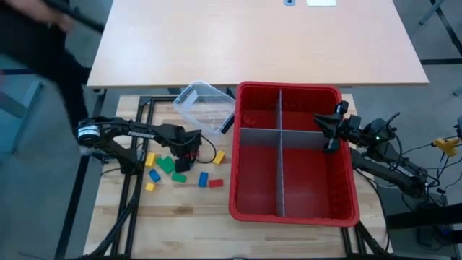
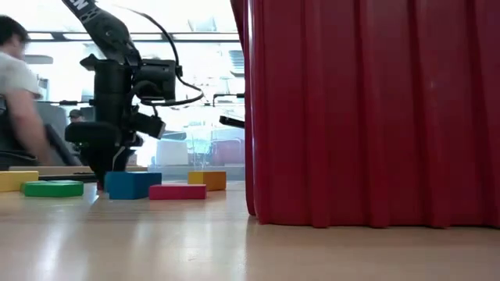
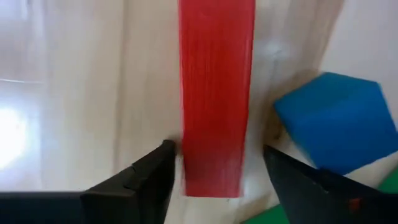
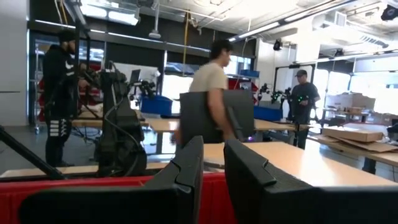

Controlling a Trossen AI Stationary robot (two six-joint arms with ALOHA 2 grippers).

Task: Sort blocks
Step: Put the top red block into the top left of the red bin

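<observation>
From above, the left gripper [image 1: 189, 150] hangs low over a scatter of blocks [image 1: 177, 172] on the wooden table [image 1: 180, 217], left of the red bin [image 1: 292, 209]; green, blue, yellow and red pieces lie around and just near of it, and a clear tub [image 1: 204, 105] sits on the far side. The right gripper [image 1: 330, 130] waits over the bin's right half, above the grey divider [image 1: 281, 173]. From table height, the left gripper [image 2: 105, 168] reaches down to the tabletop behind a blue block [image 2: 131, 184], with a red bar [image 2: 177, 191] lying flat, long axis left to right, beside a yellow block [image 2: 207, 179] and a green block [image 2: 52, 188]; a person [image 2: 19, 94] passes in the background. The left wrist view shows a red bar [image 3: 214, 93] lying flat, its long axis running straight away from the gripper [image 3: 217, 177], its near end between the two fingers [image 3: 149, 180], which stand spread on either side without clearly touching it; a blue cube [image 3: 339, 121] sits just beside. The right wrist view shows its gripper [image 4: 213, 168] with fingers [image 4: 186, 171] nearly together, a narrow gap between them and nothing held, above the bin's rim [image 4: 43, 186].
</observation>
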